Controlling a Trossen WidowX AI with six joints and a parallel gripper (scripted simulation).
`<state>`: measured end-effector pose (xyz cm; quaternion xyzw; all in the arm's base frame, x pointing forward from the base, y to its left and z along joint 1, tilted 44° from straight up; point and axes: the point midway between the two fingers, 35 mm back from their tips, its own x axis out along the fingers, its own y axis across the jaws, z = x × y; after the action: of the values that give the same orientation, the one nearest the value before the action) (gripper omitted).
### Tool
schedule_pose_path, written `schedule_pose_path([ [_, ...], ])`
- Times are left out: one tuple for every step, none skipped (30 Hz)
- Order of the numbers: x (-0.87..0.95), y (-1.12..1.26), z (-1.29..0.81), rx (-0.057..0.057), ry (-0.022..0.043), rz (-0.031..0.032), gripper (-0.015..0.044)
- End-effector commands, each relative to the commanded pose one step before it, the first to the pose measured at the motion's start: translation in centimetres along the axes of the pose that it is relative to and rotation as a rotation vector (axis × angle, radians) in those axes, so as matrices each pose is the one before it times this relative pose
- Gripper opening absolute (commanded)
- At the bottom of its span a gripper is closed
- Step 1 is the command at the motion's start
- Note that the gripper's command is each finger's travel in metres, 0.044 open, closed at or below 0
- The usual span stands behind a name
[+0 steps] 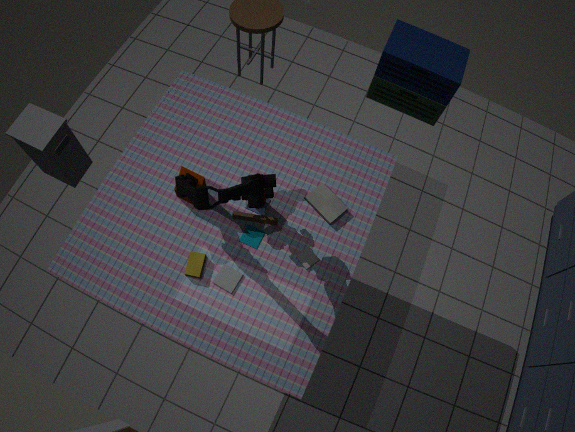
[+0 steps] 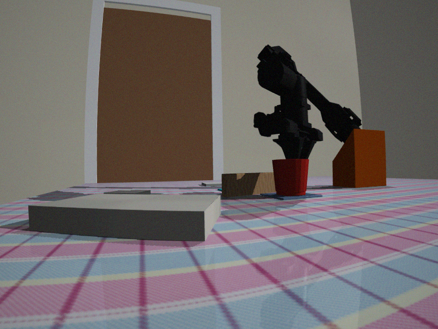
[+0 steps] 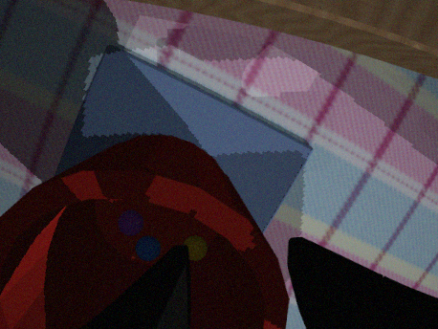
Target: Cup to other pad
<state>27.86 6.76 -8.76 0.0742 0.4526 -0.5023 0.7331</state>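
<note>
The red cup (image 2: 290, 178) (image 3: 191, 296) stands upright on the blue pad (image 1: 258, 210) (image 2: 316, 195) (image 3: 167, 91). In the wrist view a purple marble (image 3: 130, 223), a blue marble (image 3: 148, 248) and a yellow marble (image 3: 195, 248) lie inside it. My gripper (image 2: 298, 157) (image 3: 238, 255) is open and points down at the cup's rim. One finger is over the cup's inside, the other beyond its wall. The exterior view shows the fingertips hidden behind the rim. The teal pad (image 1: 252, 238) lies across the wooden block from the cup, with nothing on it.
The long wooden block (image 1: 242, 215) (image 2: 232, 185) (image 3: 383, 19) stands between the two pads. A large grey slab (image 1: 327, 203) (image 2: 124, 221), a small grey slab (image 1: 307, 258), a white slab (image 1: 228, 279) and a yellow block (image 1: 195, 264) lie around. An orange block (image 2: 369, 159) is at the arm's base.
</note>
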Motion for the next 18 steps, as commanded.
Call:
schedule_pose_path([
  [0.657,-0.307,-0.012,-0.0078,-0.00704,-0.00516,0.0148],
  [0.160,-0.021,0.001,0.0000,-0.00018,-0.00015,0.0148],
  [0.159,-0.022,0.001,0.0000,-0.00018,-0.00016,0.0148],
  [0.127,-0.018,0.001,0.0000,-0.00015,-0.00013,0.0148],
  [0.077,-0.011,0.000,0.0000,-0.00009,-0.00008,0.0148],
  [0.026,-0.004,0.000,0.0000,-0.00003,-0.00003,0.0148],
  [0.000,0.000,0.000,0.0000,0.00000,0.00000,0.0148],
  [0.000,0.000,0.000,0.0000,0.00000,0.00000,0.0148],
  [-0.166,0.197,0.028,0.0078,0.00707,0.00250,0.0121],
  [0.000,0.000,0.000,0.0000,0.00000,0.00000,0.0095],
  [0.000,0.000,0.000,0.0000,0.00000,0.00000,0.0069],
  [0.000,0.000,0.000,0.0000,0.00000,0.00000,0.0043],
  [0.000,0.000,0.000,0.0000,0.00000,0.00000,0.0036],
  [0.000,0.000,0.000,0.0000,0.00000,0.00000,0.0029],
  [0.000,0.000,0.000,0.0000,0.00000,0.00000,0.0023],
  [0.000,0.000,0.000,0.0000,0.00000,0.00000,0.0016],
  [0.000,0.000,0.000,0.0000,0.00000,0.00000,0.0009],
  [0.000,0.000,0.000,0.0000,0.00000,0.00000,0.0003],
])
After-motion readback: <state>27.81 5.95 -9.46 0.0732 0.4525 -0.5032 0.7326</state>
